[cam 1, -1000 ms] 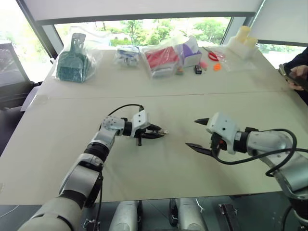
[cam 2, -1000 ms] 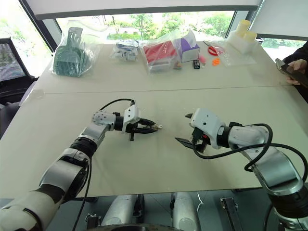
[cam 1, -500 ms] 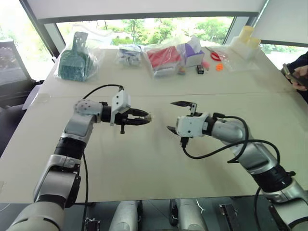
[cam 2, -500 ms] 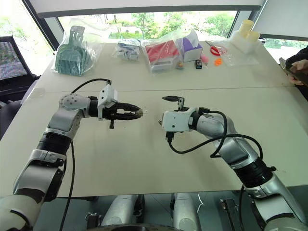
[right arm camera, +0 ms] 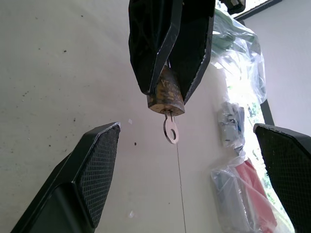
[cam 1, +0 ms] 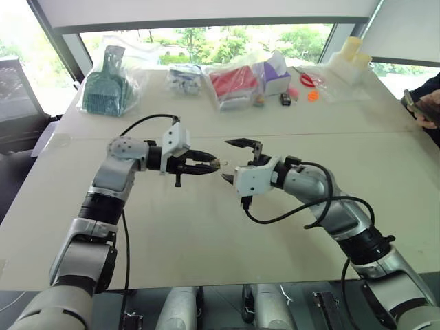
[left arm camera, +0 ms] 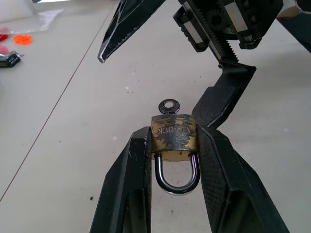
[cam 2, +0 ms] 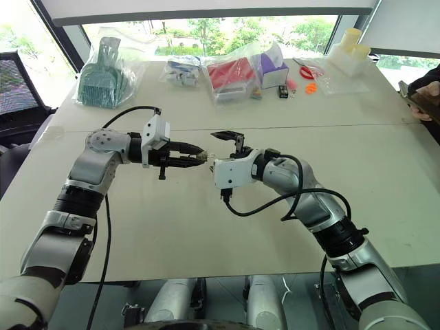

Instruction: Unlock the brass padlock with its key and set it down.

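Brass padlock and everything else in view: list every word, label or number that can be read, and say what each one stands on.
"YTLOCK", as best it reads, worn lettering across the body of the brass padlock, which the left tool clamps, the key in its keyhole.
Bagged items at the table's far edge: any print is too small to read.
No other readable text.

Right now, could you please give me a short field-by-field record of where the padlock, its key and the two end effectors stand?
brass padlock: held above the table, pinched by its body in the left end effector, shackle closed
key: in the keyhole, its ringed head sticking out toward the right end effector
left end effector: shut on the brass padlock
right end effector: open, fingers spread on either side of the key, not touching it
background: bagged items along the far edge of the table
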Robot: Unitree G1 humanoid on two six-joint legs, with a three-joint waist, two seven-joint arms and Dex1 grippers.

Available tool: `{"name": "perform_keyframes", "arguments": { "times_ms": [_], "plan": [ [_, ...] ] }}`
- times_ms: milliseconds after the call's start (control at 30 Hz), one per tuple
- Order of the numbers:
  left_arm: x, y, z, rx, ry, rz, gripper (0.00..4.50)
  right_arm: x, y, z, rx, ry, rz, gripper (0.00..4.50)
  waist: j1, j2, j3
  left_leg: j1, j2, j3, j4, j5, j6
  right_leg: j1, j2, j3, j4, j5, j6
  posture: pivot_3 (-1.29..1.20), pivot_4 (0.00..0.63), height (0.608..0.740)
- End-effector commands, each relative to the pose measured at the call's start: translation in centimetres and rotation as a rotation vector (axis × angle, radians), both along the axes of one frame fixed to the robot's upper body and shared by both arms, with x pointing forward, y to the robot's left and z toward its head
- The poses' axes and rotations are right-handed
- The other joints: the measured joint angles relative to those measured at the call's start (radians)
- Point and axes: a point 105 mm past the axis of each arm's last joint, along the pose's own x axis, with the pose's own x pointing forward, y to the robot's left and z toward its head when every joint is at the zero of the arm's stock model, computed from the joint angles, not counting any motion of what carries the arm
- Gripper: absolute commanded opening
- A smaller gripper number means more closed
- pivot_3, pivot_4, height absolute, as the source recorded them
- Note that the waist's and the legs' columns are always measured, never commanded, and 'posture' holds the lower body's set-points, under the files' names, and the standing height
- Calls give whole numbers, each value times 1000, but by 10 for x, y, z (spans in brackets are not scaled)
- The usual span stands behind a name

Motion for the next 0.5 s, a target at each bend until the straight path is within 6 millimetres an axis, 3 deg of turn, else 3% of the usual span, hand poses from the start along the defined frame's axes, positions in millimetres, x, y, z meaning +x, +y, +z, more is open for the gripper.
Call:
{"name": "perform_keyframes", "arguments": {
  "times_ms": [33, 233, 500],
  "plan": [
    [-3, -6, 18, -28, -61, -31, 746, 0, 3, 14, 14, -57, 12, 3153, -1, 0, 0, 0, 0, 0, 0, 0, 0, 0, 0, 0, 0, 0, 0, 0, 150, 740],
    [-4, -7, 17, -25, -67, -38, 746, -1, 7, 14, 10, -61, 21, 49, -1, 0, 0, 0, 0, 0, 0, 0, 0, 0, 0, 0, 0, 0, 0, 0, 150, 740],
    [-4, -7, 14, 43, -181, -49, 746, -2, 9, 12, -18, -5, 53, 49, -1, 0, 0, 0, 0, 0, 0, 0, 0, 0, 0, 0, 0, 0, 0, 0, 150, 740]
  ]
}}
